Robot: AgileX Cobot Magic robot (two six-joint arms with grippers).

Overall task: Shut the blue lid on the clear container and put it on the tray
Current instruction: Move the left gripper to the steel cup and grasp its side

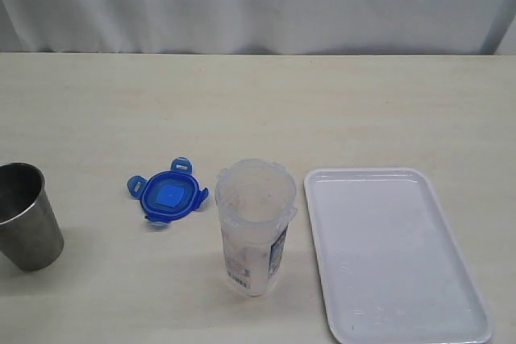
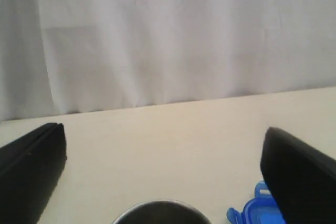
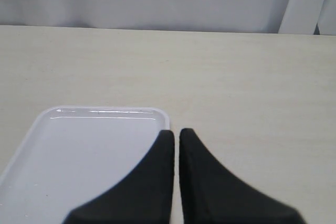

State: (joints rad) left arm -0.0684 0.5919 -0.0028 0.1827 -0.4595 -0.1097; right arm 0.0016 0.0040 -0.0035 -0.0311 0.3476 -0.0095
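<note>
On the pale tabletop, only the exterior view shows the tall clear plastic container; wrist views show the left gripper gaping, the right gripper pinched together, both empty.

blue lid lying flat | clear container upright, open-topped | tray just right of it

blue lid, white tray, steel-grey cup

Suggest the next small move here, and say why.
Probably move the open left gripper toward the blue lid and down onto it: the lid lies on the table beside the clear container, whose mouth is uncovered.
</note>
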